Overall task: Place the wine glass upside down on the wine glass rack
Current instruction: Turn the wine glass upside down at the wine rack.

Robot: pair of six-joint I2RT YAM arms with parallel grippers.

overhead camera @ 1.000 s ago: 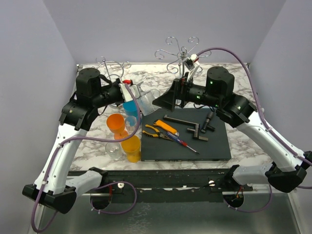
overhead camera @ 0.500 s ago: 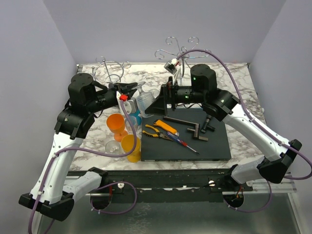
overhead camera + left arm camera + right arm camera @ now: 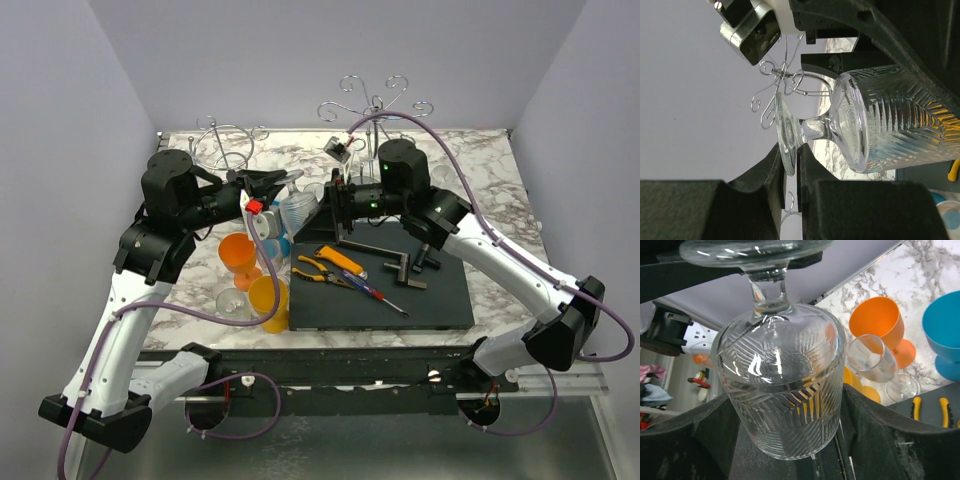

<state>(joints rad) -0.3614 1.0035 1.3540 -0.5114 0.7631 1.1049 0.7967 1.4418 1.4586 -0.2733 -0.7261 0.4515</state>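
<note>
While both pincers grip it, the wine glass (image 3: 300,208) hangs upside down above the middle of the desk (image 3: 480,160).
Bowl clamped between the two fingers of the right pincer (image 3: 790,440), which press on opposite sides of it. Foot rim pinched in the narrow gap of the left pincer (image 3: 790,155). Stem roughly upright, foot above the bowl. Glass clear of the desk, over the blue cup (image 3: 268,232) and just beside the left edge of the dark mat (image 3: 400,290). Wine glass rack (image 3: 372,105) stands at the back, apart from the glass. Orange cup (image 3: 238,252) sits near-left; pliers (image 3: 335,262) lie on the mat.
</note>
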